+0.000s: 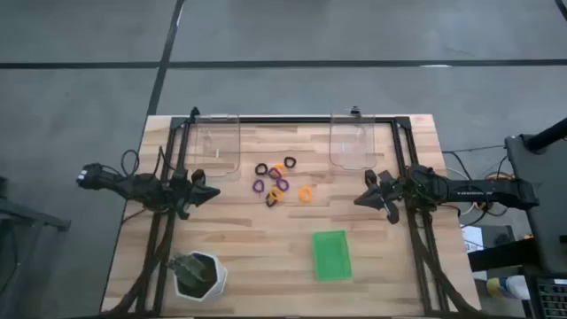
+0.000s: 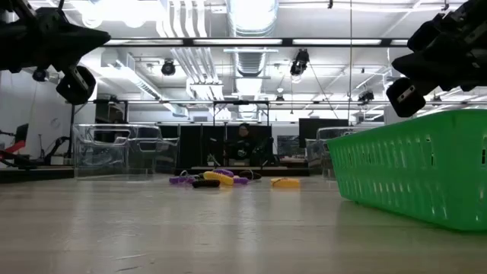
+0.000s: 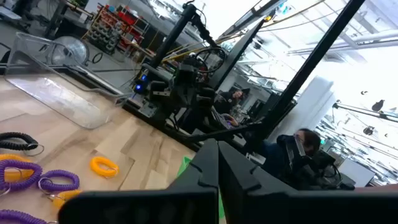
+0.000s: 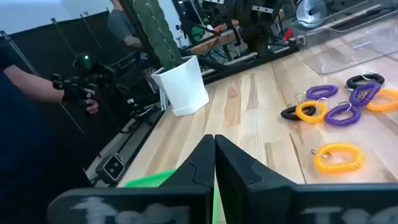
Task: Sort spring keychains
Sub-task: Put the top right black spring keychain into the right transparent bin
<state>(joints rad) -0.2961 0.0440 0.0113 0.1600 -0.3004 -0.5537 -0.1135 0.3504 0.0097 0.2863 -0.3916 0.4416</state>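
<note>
1. We see the spring keychains (image 1: 279,182) bunched near the middle of the wooden table (image 1: 266,257), black, purple and orange-yellow coils touching or overlapping one another.
2. One orange-yellow keychain (image 1: 305,193) lies just apart from the bunch, at about four o'clock from it.
3. Our left gripper (image 1: 210,192) hangs above the table at nine o'clock from the bunch, well apart from it; its fingers (image 3: 208,168) are pressed together and grasp nothing.
4. Our right gripper (image 1: 360,198) hangs at three o'clock from the bunch, also apart; its fingers (image 4: 211,155) are likewise clenched together on nothing.
5. Two clear plastic bins sit along the far edge: the left bin (image 1: 213,146) at about ten o'clock from the bunch, the right bin (image 1: 353,143) at about two o'clock.
6. The green tray (image 1: 330,255) rests at five o'clock from the bunch, near the table's front.
7. A white pot with a green plant (image 1: 198,274) stands at seven o'clock, by the front left corner.
8. A person's arm (image 4: 37,87) shows in the room beyond the table in the right wrist view.
9. We can read no brand, label or writing on any of these things.
</note>
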